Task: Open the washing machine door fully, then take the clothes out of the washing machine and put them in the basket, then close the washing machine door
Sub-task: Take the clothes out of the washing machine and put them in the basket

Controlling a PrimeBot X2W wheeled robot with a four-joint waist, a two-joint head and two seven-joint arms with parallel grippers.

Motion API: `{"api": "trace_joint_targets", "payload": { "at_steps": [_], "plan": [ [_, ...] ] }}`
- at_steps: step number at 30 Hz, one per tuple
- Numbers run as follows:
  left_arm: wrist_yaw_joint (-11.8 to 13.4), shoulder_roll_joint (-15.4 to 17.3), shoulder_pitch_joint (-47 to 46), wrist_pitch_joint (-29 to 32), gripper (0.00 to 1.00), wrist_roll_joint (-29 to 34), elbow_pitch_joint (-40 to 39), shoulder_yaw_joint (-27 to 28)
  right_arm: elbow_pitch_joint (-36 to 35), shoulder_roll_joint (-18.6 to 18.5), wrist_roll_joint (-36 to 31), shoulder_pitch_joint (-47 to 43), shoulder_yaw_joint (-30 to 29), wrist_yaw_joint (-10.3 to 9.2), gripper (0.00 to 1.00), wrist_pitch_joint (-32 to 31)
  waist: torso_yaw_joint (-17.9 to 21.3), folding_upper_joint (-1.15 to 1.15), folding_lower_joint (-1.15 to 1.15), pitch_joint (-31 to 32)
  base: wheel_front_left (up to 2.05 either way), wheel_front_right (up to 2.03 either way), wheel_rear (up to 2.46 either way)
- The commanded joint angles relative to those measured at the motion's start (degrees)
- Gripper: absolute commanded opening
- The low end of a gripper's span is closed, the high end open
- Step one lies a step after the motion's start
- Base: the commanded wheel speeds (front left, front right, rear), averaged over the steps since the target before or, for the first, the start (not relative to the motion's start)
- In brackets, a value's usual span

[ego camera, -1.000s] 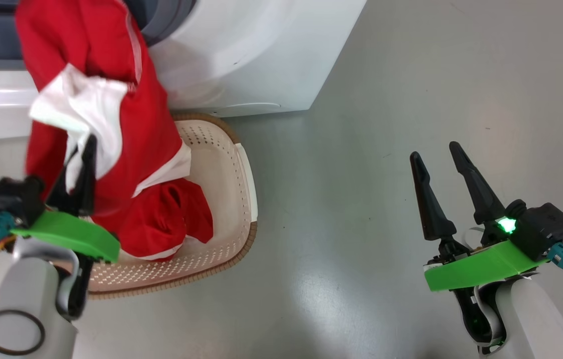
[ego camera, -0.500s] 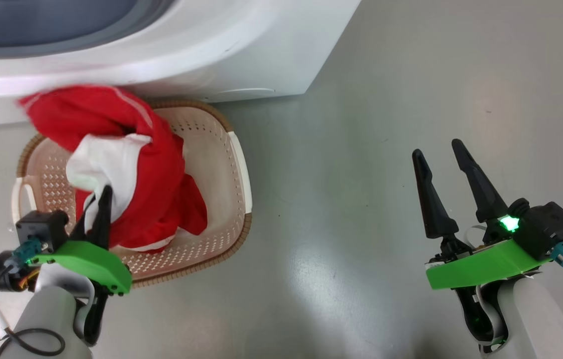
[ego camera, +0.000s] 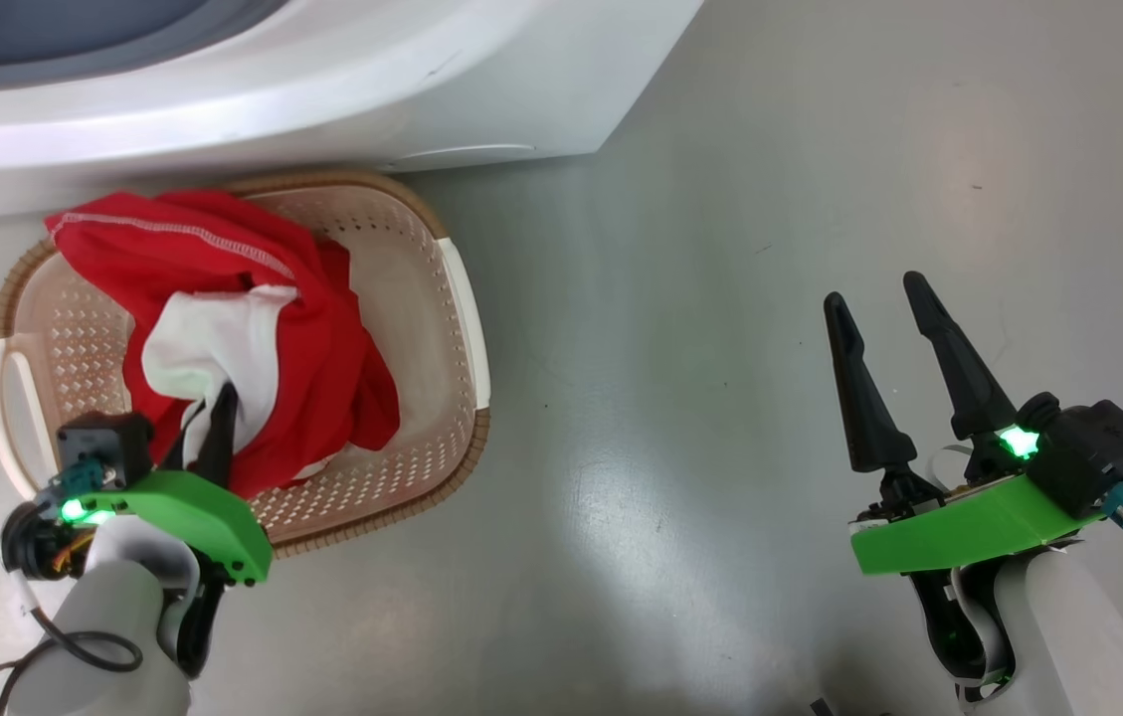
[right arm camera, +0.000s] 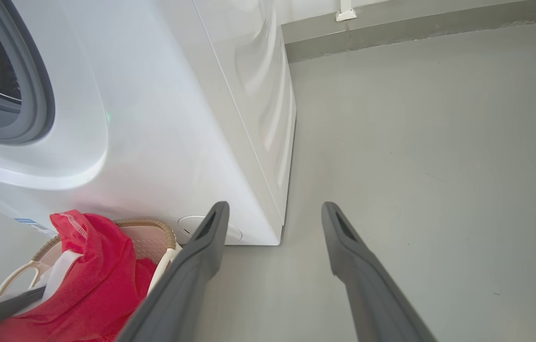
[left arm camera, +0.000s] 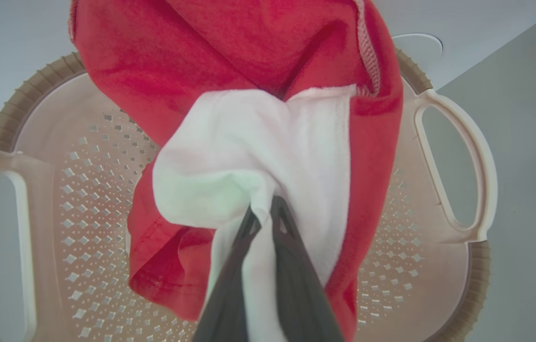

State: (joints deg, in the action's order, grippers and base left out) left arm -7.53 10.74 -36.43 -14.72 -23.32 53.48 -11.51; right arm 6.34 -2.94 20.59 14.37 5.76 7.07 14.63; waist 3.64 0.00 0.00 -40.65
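Observation:
The clothes [ego camera: 322, 338], a bright red garment with white panels, hang in a bunch down into the cream basket [ego camera: 402, 259] on the floor in front of the washing machine [ego camera: 372, 89]. My left gripper [ego camera: 221, 400] is shut on a white fold of the clothes [left arm camera: 258, 142] just above the basket's near wall; in the left wrist view its tips [left arm camera: 263, 211] pinch the cloth over the perforated basket floor [left arm camera: 59, 190]. My right gripper [ego camera: 874, 290] stands open over bare floor to the right, holding nothing. The washing machine door is out of view.
The right wrist view shows the machine's grey rubber ring [right arm camera: 35, 95] with the drum opening uncovered, the basket [right arm camera: 154, 232] against the machine's base and grey floor [right arm camera: 438, 142] running right to a wall skirting. White basket handles [left arm camera: 457, 156] flank the clothes.
My left gripper has come down with the clothes from in front of the machine's opening into the basket. The head view has shifted slightly. The right arm has held still.

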Motion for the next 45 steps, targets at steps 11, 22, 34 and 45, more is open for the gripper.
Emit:
{"api": "trace_joint_targets", "payload": {
  "at_steps": [11,22,34,45],
  "plan": [
    [0.0,2.2,1.4,-0.3,1.0,-0.9,-0.4,2.1,-0.3,0.1,-0.5,-0.9,1.1,0.42,1.0,0.4,-0.3,0.0,0.0,2.9,0.0,0.0,0.0],
    [0.0,1.8,6.2,-0.3,1.0,0.3,-4.3,5.9,1.5,0.1,-0.1,-2.1,1.5,0.42,1.0,0.4,-0.7,0.0,0.0,10.3,0.0,0.0,0.0],
    [0.0,0.5,14.1,-0.3,1.0,4.2,-14.3,12.2,4.1,0.1,-0.1,-5.7,0.9,0.42,1.0,0.4,-1.4,0.0,0.0,20.6,0.0,0.0,0.0],
    [0.0,-1.2,21.8,-0.3,1.0,8.0,-26.4,15.3,5.3,0.1,-0.8,-10.1,-0.7,0.42,1.0,0.4,-2.4,0.0,0.0,28.9,0.0,0.0,0.0]
  ]
}}
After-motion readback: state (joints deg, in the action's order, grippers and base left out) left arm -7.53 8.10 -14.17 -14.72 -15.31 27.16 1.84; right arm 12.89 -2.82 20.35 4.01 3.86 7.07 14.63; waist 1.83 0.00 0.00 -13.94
